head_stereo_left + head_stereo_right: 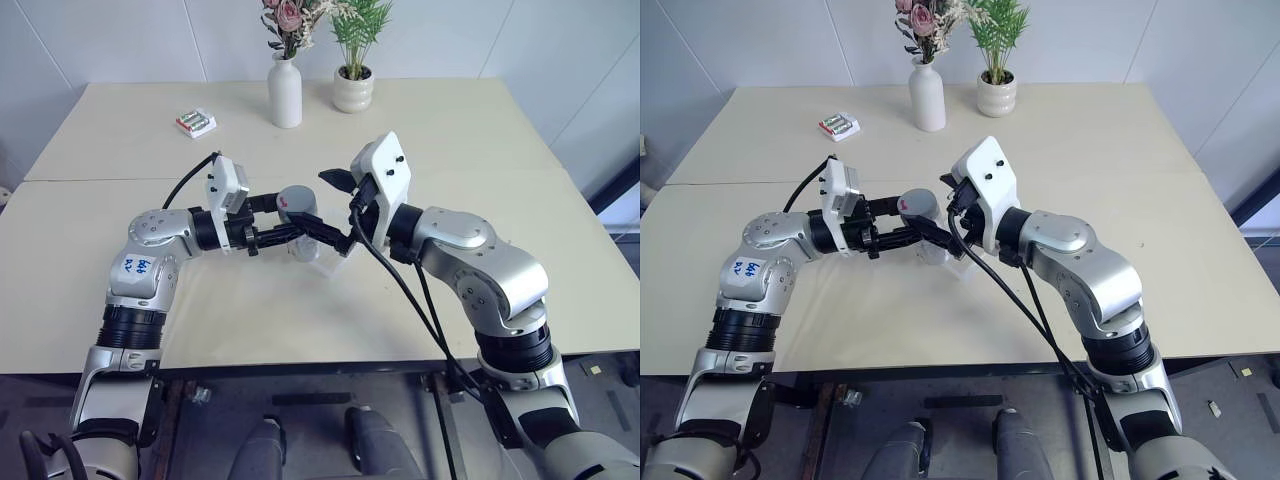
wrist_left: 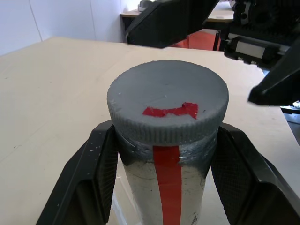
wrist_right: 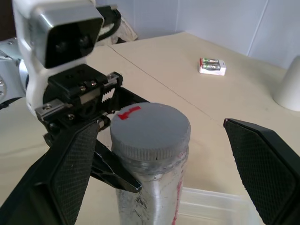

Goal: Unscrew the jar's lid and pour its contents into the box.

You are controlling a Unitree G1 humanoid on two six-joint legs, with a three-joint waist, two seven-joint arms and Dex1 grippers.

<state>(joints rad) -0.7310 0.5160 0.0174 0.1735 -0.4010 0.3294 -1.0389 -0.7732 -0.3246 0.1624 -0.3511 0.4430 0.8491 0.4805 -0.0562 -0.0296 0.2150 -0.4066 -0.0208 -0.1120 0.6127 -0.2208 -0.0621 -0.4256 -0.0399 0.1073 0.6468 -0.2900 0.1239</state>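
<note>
My left gripper (image 2: 166, 161) is shut on the small clear jar (image 1: 300, 222) with a red stripe, holding it upright just above the table's middle. The grey lid (image 2: 168, 101), marked with red tape, sits on the jar. My right gripper (image 3: 159, 129) is open, with its black fingers (image 3: 70, 173) standing wide on either side of the lid and apart from it. The clear shallow box (image 3: 213, 206) lies on the table right below and beside the jar, also seen as the box (image 1: 332, 262). The contents are hidden inside the jar.
A white vase of flowers (image 1: 285, 92) and a small potted plant (image 1: 353, 88) stand at the far edge of the beige table (image 1: 480, 130). A red-and-white battery pack (image 1: 196, 122) lies far left. Black cables (image 1: 400, 290) hang from my right wrist.
</note>
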